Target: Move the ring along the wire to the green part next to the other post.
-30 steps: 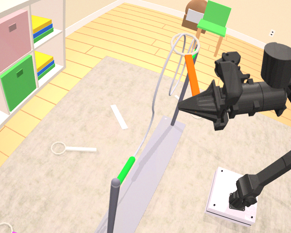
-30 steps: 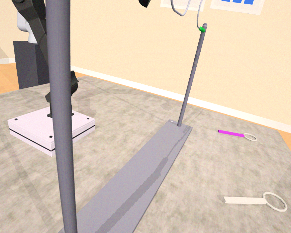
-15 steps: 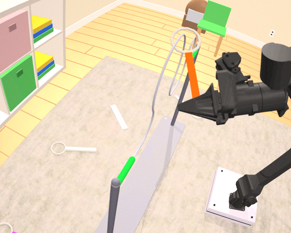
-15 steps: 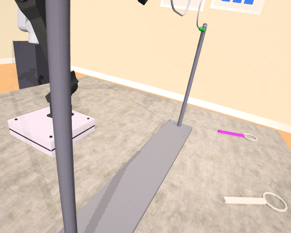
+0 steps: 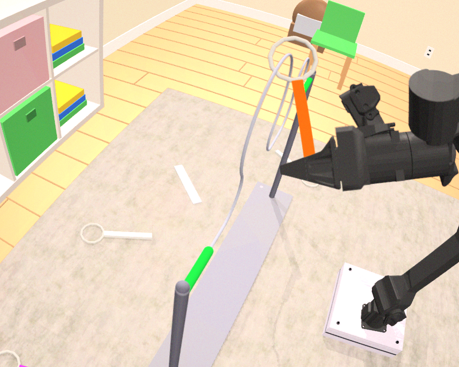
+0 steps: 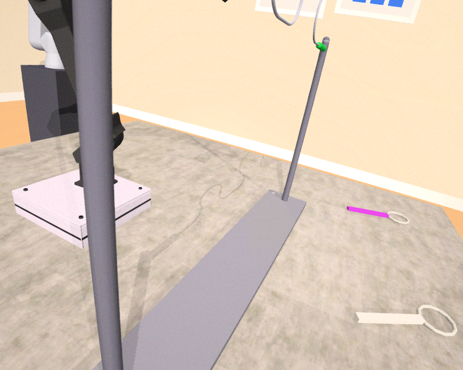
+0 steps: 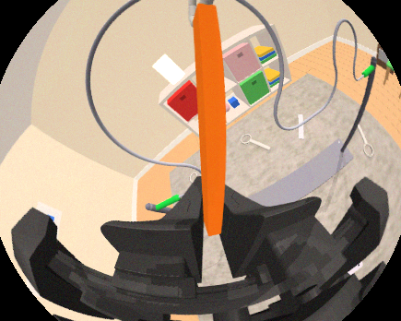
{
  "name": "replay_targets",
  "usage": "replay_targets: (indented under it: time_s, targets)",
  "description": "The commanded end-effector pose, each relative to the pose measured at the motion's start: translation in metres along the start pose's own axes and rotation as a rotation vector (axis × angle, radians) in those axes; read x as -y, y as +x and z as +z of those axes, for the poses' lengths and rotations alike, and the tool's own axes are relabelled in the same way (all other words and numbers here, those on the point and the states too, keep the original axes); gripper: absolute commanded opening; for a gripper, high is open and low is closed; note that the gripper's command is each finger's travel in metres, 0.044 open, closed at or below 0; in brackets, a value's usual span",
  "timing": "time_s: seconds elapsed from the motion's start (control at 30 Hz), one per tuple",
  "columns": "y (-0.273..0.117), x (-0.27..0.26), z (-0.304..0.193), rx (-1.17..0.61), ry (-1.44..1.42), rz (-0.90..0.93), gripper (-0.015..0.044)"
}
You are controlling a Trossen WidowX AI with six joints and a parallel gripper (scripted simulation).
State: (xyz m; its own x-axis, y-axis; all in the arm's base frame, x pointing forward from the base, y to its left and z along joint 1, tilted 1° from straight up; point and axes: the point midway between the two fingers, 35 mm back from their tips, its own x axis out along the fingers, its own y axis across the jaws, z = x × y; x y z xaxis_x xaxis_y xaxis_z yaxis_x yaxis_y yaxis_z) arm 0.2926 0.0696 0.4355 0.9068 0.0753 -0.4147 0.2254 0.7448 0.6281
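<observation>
The gripper (image 5: pixel 286 170) (image 7: pixel 213 196) is shut on the orange handle (image 5: pixel 303 114) (image 7: pixel 210 115) near its lower end. The handle stands nearly upright. The pale ring (image 5: pixel 293 38) is at its top, around the high bend of the thin grey wire (image 5: pixel 241 167) (image 6: pixel 289 24) (image 7: pixel 88 83); the wire appears to pass through it. Any contact cannot be told. One green part (image 5: pixel 199 268) (image 6: pixel 321 47) (image 7: pixel 168 203) is at the near post (image 5: pixel 177 327) in the top view. The other green part (image 5: pixel 308 85) (image 7: pixel 368 70) is at the far post (image 5: pixel 287 150) (image 7: pixel 361 111), behind the handle. The ring is outside the exterior view.
A long grey base plate (image 5: pixel 229 292) (image 6: pixel 223 270) joins the posts. The arm's pale base block (image 5: pixel 342 316) (image 6: pixel 52 207) stands beside it. A white-handled ring (image 5: pixel 126 235) (image 6: pixel 391 318) and a magenta-handled ring (image 6: pixel 367 211) lie on the mat. A white strip (image 5: pixel 187 183) lies there too.
</observation>
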Motion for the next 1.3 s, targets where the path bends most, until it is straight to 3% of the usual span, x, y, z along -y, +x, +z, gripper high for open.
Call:
replay_targets:
  time_s: [0.0,1.27]
  targets:
    - [0.002,0.001,0.0,0.006,-0.042,-0.025,-0.015]
    - [0.002,0.019,0.005,0.06,-0.453,-0.252,-0.015]
